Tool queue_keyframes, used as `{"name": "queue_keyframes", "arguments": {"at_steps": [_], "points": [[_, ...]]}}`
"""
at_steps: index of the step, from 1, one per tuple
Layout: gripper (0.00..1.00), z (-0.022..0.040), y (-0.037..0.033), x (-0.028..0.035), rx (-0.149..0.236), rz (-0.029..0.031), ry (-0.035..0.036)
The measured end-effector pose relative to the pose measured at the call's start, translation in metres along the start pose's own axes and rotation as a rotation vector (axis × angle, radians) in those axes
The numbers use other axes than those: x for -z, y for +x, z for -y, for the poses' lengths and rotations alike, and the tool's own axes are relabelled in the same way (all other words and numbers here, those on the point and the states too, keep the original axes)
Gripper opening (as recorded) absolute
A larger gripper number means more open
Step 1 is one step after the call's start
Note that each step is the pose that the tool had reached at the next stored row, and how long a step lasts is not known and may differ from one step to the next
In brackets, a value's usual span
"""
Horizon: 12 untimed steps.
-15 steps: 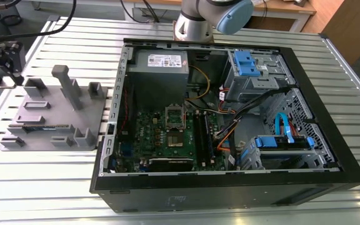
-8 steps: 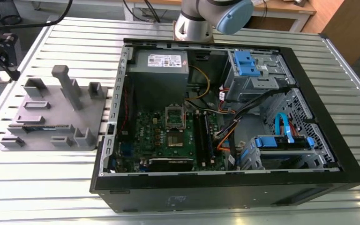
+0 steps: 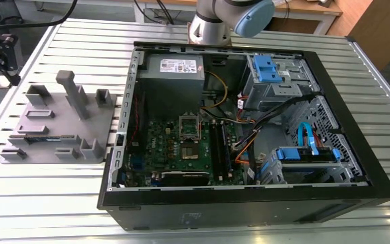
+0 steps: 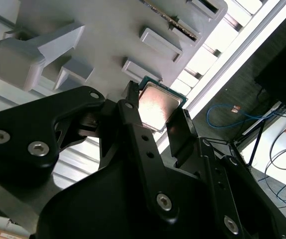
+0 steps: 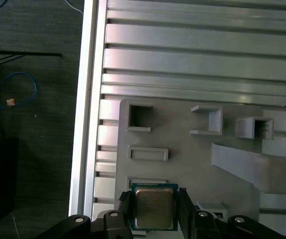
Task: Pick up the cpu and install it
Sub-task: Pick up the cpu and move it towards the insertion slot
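The cpu (image 5: 154, 208), a small square chip with a shiny silver top and a green rim, sits between the two black fingers (image 5: 125, 209) of my gripper (image 5: 154, 211), which is shut on it. In the second wrist view the cpu (image 4: 158, 105) is held the same way by the gripper (image 4: 155, 115), over the edge of the grey fixture plate (image 4: 108, 30). In the exterior view the gripper (image 3: 2, 53) hangs at the left, beside the fixture plate (image 3: 53, 127). The open computer case (image 3: 249, 127) holds the motherboard with its socket (image 3: 189, 127).
Grey posts and pockets rise from the fixture plate (image 5: 183, 164), and a long green memory stick (image 3: 42, 136) lies on it. The slatted metal table (image 3: 46, 203) ends close to the plate (image 5: 88, 124). Cables and blue drive bays (image 3: 303, 152) fill the case's right side.
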State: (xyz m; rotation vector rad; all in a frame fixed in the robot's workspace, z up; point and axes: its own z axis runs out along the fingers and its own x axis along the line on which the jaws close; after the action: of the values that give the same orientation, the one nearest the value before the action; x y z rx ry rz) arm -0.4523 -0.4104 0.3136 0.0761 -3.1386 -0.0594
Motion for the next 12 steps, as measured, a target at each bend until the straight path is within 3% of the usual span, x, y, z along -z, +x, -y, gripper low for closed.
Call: {"name": "queue_keyframes", "arguments": {"at_steps": [12], "points": [[0.47, -0.0001, 0.0000, 0.0036, 0.000, 0.0000, 0.0000]]}}
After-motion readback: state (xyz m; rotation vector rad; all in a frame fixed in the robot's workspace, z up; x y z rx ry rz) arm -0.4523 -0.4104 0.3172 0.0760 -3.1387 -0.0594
